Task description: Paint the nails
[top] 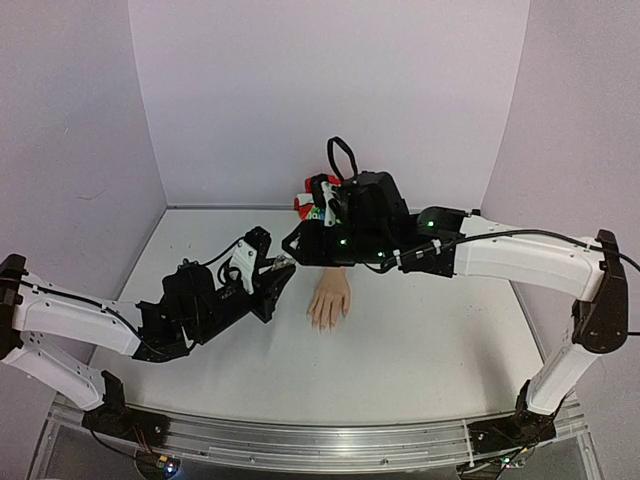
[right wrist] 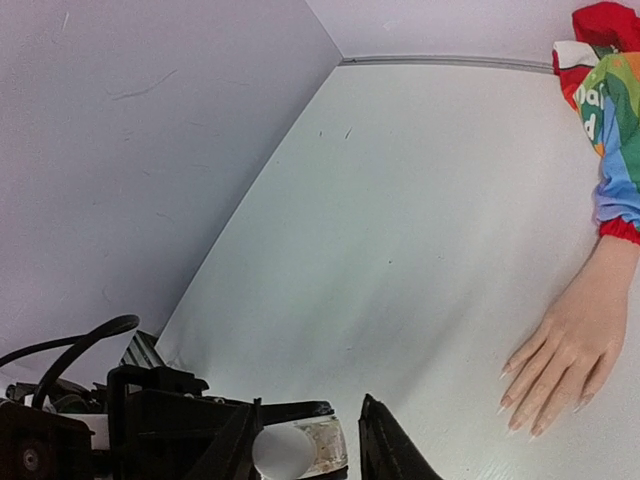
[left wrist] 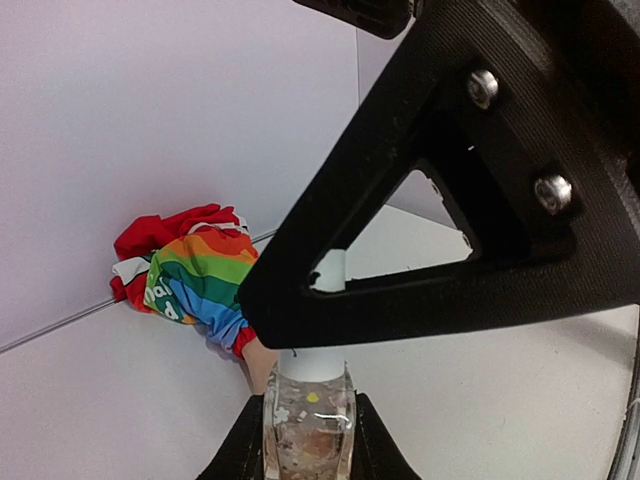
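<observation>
Left gripper point(left wrist: 308, 412) clamps small clear bottle point(left wrist: 308, 442) near pale fake hand point(top: 328, 300); right gripper point(right wrist: 305, 425) jaws apart astride its white cap point(right wrist: 281, 452)

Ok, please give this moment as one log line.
left gripper: shut on bottle | right gripper: open around cap | fake hand: flat on table

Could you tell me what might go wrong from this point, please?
The right gripper straddles the white cap off-centre; closing could skew the bottle in the left gripper. Once uncapped, its contents might spill on the table near the fake hand.
</observation>
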Robot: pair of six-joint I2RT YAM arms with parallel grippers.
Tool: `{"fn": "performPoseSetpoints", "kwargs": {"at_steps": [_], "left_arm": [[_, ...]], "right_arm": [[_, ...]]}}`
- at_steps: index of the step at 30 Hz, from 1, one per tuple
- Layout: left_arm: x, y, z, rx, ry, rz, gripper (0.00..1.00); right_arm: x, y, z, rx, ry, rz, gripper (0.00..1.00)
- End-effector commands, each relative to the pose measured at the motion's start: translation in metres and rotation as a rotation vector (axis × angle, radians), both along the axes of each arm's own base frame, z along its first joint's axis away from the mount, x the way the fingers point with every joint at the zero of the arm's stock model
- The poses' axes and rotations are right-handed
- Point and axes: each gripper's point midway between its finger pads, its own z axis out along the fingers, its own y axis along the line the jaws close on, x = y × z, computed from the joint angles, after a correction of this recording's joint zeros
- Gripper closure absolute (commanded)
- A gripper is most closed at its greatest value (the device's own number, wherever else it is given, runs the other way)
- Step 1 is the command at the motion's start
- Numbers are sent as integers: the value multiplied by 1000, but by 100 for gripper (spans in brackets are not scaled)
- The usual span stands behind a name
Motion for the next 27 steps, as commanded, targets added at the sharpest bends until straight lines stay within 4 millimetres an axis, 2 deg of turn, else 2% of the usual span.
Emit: {"fn": "performPoseSetpoints", "kwargs": {"at_steps": [1,5,6,8,10,12,14,16,19,22,23,26,27], "left_arm": [[0,-4,44,-123,-52,2,100],[-10,-6,48,-148,-25,-67,100],[-17,-10,48,-167,0,-127,100],[-35,-16,50,-183,38,-277,100],[-58,-17,56,-221,98,-494,100],[-82,-12,62,-247,157,-722,100],[-115,-11,64,-224,216,-969,100],[-134,-12,60,-187,291,-1115,100],[-138,-14,57,-166,332,-1145,100],[-122,-13,57,-167,272,-1024,100],[-115,-12,58,-167,246,-969,100],[-86,-4,61,-185,155,-759,100],[-78,-1,61,-187,126,-702,100]], "right_arm": [[-3,12,13,20,-18,38,78],[-18,17,19,34,-58,149,95],[-22,16,19,33,-79,179,100],[-38,13,21,29,-142,291,100],[-70,10,24,46,-223,511,100],[-130,-1,32,145,-277,879,100],[-168,-15,41,235,-289,1093,100],[-182,-20,46,275,-256,1185,100],[-182,-22,35,223,-234,1199,100],[-169,-21,31,156,-269,1115,100],[-157,-22,29,117,-289,1041,91],[-113,-26,33,22,-309,747,43],[-97,-29,34,-1,-304,638,33]]}}
